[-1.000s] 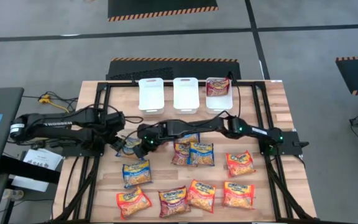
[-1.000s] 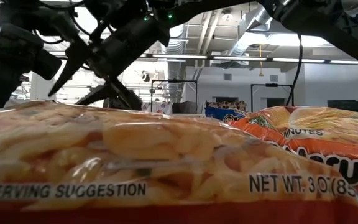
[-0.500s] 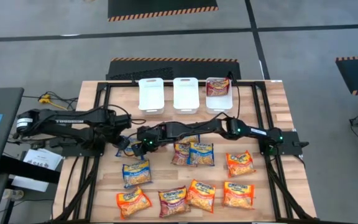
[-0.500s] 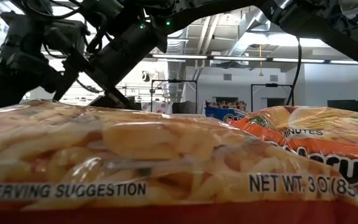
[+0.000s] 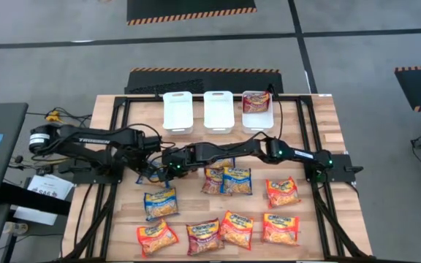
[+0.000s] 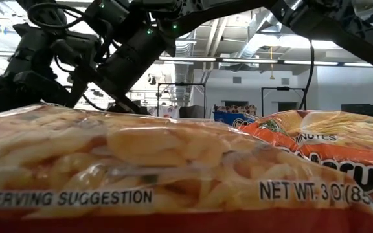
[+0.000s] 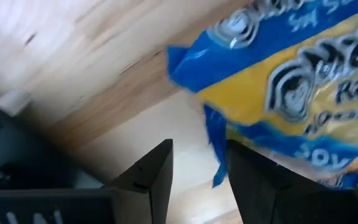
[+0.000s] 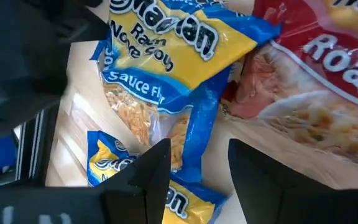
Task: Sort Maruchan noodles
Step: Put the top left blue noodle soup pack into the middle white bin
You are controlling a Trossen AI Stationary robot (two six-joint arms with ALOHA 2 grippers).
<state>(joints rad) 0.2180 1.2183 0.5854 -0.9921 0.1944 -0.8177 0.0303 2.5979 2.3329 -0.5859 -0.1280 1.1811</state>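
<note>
Where the two grippers meet, just in front of the left white bin [image 5: 177,111], a blue packet [image 7: 303,93] lies on the wooden table [image 5: 320,124] with its crimped edge between the left gripper's [image 7: 199,168] spread fingers. Those fingers stand on either side of the edge with a gap showing, so they are parted and not pinching it. The right gripper [image 8: 197,163] hovers over the same spot, its fingers also apart, with a blue packet's edge [image 8: 166,81] lying in the gap between them and a dark red packet [image 8: 316,93] beside it. From above, the left gripper [image 5: 150,169] and right gripper [image 5: 168,169] sit nearly touching. The other noodle packets [image 5: 225,219] are spread farther from the left bin, toward the table's near edge, in orange, blue and dark red. One dark red packet [image 5: 256,101] lies in the right white bin [image 5: 257,117]; the middle bin [image 5: 218,109] stands between the two.
</note>
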